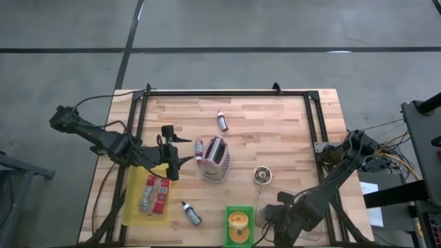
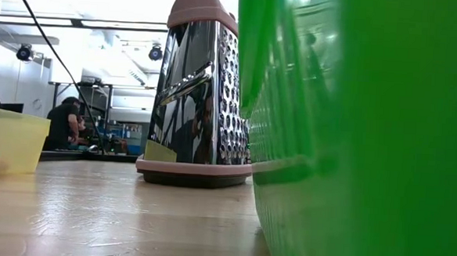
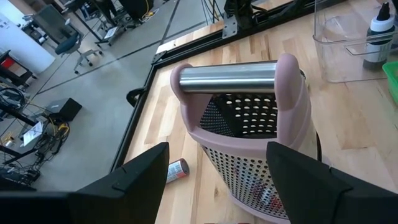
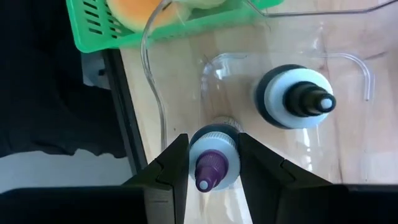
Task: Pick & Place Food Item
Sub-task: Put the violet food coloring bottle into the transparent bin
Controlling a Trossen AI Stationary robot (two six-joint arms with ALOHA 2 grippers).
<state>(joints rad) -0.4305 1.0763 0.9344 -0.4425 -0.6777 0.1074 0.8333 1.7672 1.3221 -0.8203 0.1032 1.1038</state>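
On the table sit one grater [image 1: 215,158], one yellow bin [image 1: 136,207], one green basket [image 1: 239,226], and three loose bottles [image 1: 222,121] [image 1: 191,213].

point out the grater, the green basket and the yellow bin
grater [image 1: 215,160]: high view, on its perforated metal face.
green basket [image 1: 229,215]: high view, on its left rim.
yellow bin [image 1: 132,201]: high view, on bare floor near left wall.

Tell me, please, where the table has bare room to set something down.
Free wood: the far right corner, bordered by the small bottle and the round tin, and the far left corner beyond the left hand. Crowded: the near edge, holding the yellow tray, dropper bottle, green basket and right hand.
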